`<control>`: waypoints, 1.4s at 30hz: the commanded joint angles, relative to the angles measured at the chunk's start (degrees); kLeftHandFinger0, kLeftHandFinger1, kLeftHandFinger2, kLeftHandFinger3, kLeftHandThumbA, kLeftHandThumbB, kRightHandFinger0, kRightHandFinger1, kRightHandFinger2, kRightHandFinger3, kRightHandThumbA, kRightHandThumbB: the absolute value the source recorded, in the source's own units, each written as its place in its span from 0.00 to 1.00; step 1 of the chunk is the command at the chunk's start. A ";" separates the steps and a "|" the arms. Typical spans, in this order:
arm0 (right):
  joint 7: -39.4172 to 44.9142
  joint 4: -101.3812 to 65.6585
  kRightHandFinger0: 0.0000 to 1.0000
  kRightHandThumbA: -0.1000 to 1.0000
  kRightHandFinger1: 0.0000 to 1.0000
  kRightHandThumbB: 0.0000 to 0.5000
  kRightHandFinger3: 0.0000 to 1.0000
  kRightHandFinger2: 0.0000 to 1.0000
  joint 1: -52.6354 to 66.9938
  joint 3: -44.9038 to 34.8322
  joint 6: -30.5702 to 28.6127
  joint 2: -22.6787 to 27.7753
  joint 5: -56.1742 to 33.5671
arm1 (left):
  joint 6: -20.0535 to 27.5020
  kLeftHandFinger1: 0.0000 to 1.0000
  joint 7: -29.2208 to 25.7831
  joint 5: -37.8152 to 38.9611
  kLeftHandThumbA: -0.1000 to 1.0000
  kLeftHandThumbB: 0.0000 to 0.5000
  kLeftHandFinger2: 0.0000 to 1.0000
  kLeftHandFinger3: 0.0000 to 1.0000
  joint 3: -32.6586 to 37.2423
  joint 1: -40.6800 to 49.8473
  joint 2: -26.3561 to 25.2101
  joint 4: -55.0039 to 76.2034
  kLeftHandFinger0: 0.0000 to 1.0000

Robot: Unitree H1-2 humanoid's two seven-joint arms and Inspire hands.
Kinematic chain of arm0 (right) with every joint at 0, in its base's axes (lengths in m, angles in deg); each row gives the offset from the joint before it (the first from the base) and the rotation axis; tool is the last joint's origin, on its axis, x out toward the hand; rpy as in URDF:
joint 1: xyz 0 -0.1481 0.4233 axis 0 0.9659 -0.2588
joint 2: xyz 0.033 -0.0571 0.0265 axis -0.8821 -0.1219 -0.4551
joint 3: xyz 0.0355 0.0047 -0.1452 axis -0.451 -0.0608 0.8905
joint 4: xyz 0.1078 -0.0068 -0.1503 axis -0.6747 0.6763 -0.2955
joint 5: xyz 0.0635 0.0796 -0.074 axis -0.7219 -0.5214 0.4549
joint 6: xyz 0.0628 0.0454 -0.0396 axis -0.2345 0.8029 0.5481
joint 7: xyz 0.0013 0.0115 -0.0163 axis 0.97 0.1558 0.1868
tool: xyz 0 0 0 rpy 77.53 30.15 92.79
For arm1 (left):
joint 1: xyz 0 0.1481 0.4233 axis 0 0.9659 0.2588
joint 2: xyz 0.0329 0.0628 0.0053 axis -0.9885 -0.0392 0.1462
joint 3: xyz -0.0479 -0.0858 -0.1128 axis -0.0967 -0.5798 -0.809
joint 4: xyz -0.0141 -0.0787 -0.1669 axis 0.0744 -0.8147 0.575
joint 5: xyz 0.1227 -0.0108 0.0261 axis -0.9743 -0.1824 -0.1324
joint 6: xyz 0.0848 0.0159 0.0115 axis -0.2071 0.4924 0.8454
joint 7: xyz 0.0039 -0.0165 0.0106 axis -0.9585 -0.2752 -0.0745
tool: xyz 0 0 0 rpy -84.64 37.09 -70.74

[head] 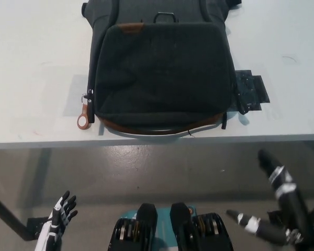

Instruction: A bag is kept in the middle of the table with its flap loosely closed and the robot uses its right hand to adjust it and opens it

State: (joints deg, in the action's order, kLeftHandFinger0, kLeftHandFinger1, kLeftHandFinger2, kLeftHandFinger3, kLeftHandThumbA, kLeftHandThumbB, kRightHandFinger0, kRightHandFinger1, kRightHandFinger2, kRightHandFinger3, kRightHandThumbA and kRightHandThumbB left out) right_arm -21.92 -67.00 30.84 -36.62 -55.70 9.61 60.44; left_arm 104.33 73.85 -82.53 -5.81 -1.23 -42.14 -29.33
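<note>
Bag [162, 73] lying flat on the white worktop [36, 68], mid-picture in the head view, near edge close to the worktop's front rim, flap [165, 78] covering the front and lying closed. Small ring pull [83, 121] hanging off the left zip side; black patch [251, 90] on the worktop just right of the bag. Right hand [275, 209] at the bottom right, above worktop level and well apart from the bag, fingers [269, 164] spread, grasping nothing. Left hand [57, 219] resting at the lower left, fingers apart, also empty. To do well, probably: bring the right hand over the rim, meet the flap at its near right corner, slip under the edge, lift away without dragging the bag
</note>
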 commanded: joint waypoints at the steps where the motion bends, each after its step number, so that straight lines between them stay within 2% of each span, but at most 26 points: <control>1: 0.52 -4.24 1.00 1.00 1.00 0.60 1.00 1.00 -5.81 -2.40 4.30 1.76 -1.78 | 3.41 1.00 0.92 1.31 1.00 1.00 1.00 1.00 -0.31 0.25 -0.76 0.45 1.00; 2: 0.76 -5.23 1.00 1.00 1.00 0.58 1.00 1.00 -9.83 -3.69 7.61 3.09 -3.18 | 3.57 1.00 1.03 1.46 1.00 1.00 1.00 1.00 -0.31 0.39 -0.72 0.38 1.00; 4: 0.81 -5.06 1.00 1.00 1.00 0.58 1.00 1.00 -13.80 -4.71 9.94 3.69 -4.63 | 3.83 1.00 0.92 1.28 1.00 1.00 1.00 1.00 -0.43 0.45 -0.68 0.26 1.00; 5: 0.99 -4.75 1.00 1.00 1.00 0.54 1.00 1.00 -15.28 -5.01 10.33 3.97 -4.88 | 3.97 1.00 0.97 1.32 1.00 1.00 1.00 1.00 -0.49 0.41 -0.69 0.19 1.00; 8: 1.11 -4.74 1.00 1.00 1.00 0.54 1.00 1.00 -15.89 -5.17 10.85 4.11 -5.06 | 4.10 1.00 1.04 1.35 1.00 1.00 1.00 1.00 -0.52 0.38 -0.68 0.11 1.00; 10: 1.15 -1.54 1.00 1.00 1.00 0.45 1.00 1.00 -24.19 -5.84 15.44 4.72 -5.85 | 3.91 1.00 1.00 0.91 1.00 1.00 1.00 1.00 -0.40 0.77 -0.78 0.07 1.00; 15: 2.00 2.17 1.00 1.00 1.00 0.44 1.00 1.00 -29.21 -6.22 18.22 5.16 -6.25 | 4.24 1.00 1.09 0.73 1.00 1.00 1.00 1.00 -0.23 1.38 -0.80 -0.27 1.00; 17: 2.18 6.91 1.00 1.00 1.00 0.48 1.00 1.00 -33.40 -6.27 18.62 5.10 -6.38 | 4.26 1.00 1.01 0.57 1.00 1.00 1.00 1.00 -0.21 1.50 -0.78 -0.43 1.00; 21: 2.31 7.72 1.00 1.00 1.00 0.48 1.00 1.00 -34.00 -6.34 18.55 5.04 -6.34 | 4.29 1.00 0.95 0.52 1.00 1.00 1.00 1.00 -0.20 1.49 -0.78 -0.48 1.00; 23: 3.91 16.71 1.00 1.00 1.00 0.60 1.00 1.00 -41.04 -4.86 20.42 5.37 -5.97 | 5.28 1.00 1.24 0.77 1.00 1.00 1.00 1.00 -0.03 2.00 -0.63 -1.25 1.00; 25: 4.22 18.24 1.00 1.00 1.00 0.60 1.00 1.00 -42.12 -4.53 20.38 5.36 -5.83 | 5.30 1.00 1.19 0.75 1.00 1.00 1.00 1.00 -0.10 2.03 -0.72 -1.33 1.00; 28: 5.87 24.02 1.00 1.00 1.00 0.53 1.00 1.00 -46.44 -3.87 20.98 5.69 -6.28 | 5.40 1.00 1.18 0.64 1.00 1.00 1.00 1.00 -0.03 1.65 -0.79 -1.60 1.00; 30: 6.66 27.07 1.00 1.00 1.00 0.40 1.00 1.00 -48.37 -4.26 21.93 5.52 -7.46 | 4.87 1.00 1.16 0.46 1.00 1.00 1.00 1.00 0.08 1.65 -0.77 -1.38 1.00; 33: 7.79 31.54 1.00 1.00 1.00 0.35 1.00 1.00 -50.74 -5.25 21.81 4.96 -9.31 | 4.95 1.00 1.11 -0.29 1.00 1.00 1.00 1.00 0.25 1.73 -1.05 -1.28 1.00; 36: 8.30 35.55 1.00 1.00 1.00 0.41 1.00 1.00 -52.72 -5.47 20.97 4.91 -9.63 | 5.17 1.00 1.21 -0.17 1.00 1.00 1.00 1.00 0.27 1.56 -1.12 -1.38 1.00; 37: 8.41 37.45 1.00 1.00 1.00 0.50 1.00 1.00 -53.54 -5.55 20.38 4.82 -9.67 | 4.79 1.00 1.26 -0.03 1.00 1.00 1.00 1.00 0.26 1.56 -1.16 -1.19 1.00; 39: 9.03 39.24 1.00 1.00 1.00 0.54 1.00 1.00 -54.28 -5.72 19.77 4.67 -10.27 | 3.93 1.00 1.41 0.11 1.00 1.00 1.00 1.00 0.32 1.50 -1.29 -0.75 1.00; 42: 9.52 41.22 1.00 1.00 1.00 0.51 1.00 1.00 -54.87 -5.42 18.93 4.76 -9.97 | 3.68 1.00 1.80 -0.08 1.00 1.00 1.00 1.00 0.68 1.45 -1.58 -0.47 1.00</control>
State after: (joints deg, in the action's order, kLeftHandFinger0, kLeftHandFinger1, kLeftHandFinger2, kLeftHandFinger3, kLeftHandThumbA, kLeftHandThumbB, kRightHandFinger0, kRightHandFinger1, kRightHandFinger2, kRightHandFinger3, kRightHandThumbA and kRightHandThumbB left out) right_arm -14.69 -27.41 -19.52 -41.56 -34.62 14.23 52.49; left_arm 107.08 74.43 -82.28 -5.65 0.41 -42.38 -31.43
